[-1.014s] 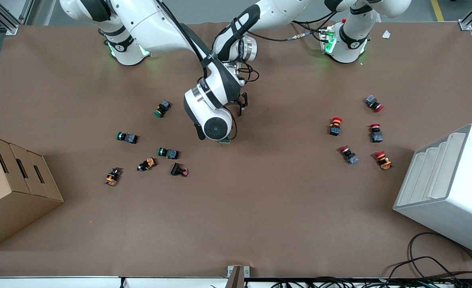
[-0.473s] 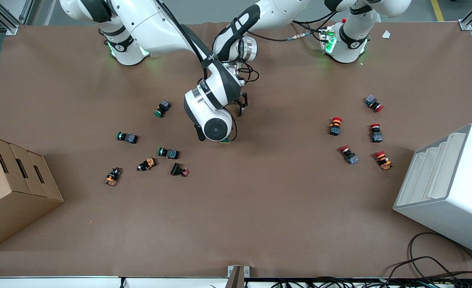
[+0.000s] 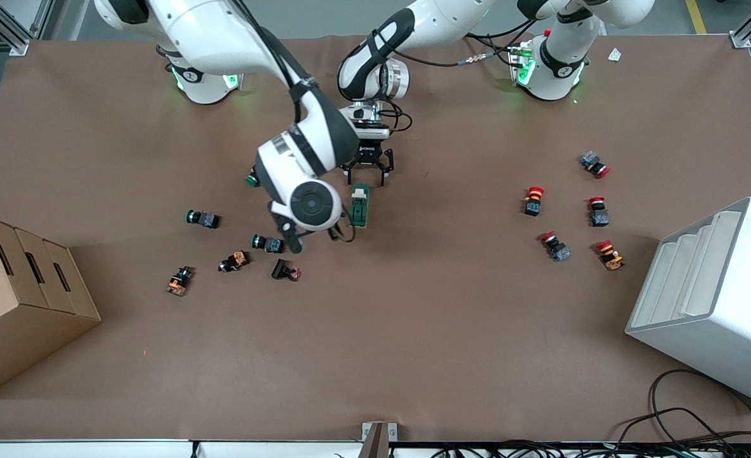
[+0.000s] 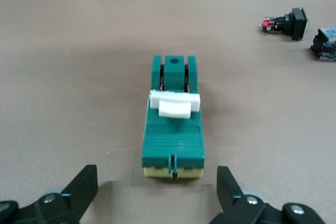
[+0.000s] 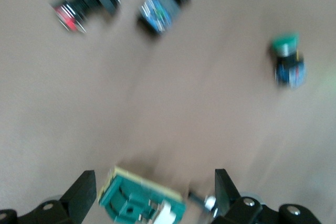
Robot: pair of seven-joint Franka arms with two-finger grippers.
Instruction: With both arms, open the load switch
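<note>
The load switch is a dark green block with a white lever, and it lies flat on the brown table near the middle. My left gripper hangs open just above the table beside one end of the switch. In the left wrist view the load switch lies just ahead of the left gripper, touching neither finger. My right gripper is open beside the switch, toward the right arm's end. In the blurred right wrist view the load switch shows between the right gripper's spread fingers, not gripped.
Green and orange push-buttons and a black one lie close to the right hand. Red push-buttons lie toward the left arm's end. A cardboard box and a white bin stand at the table's ends.
My right hand has swung off the load switch toward the right arm's end of the table, so the switch now shows fully. The left gripper has stayed in place.
</note>
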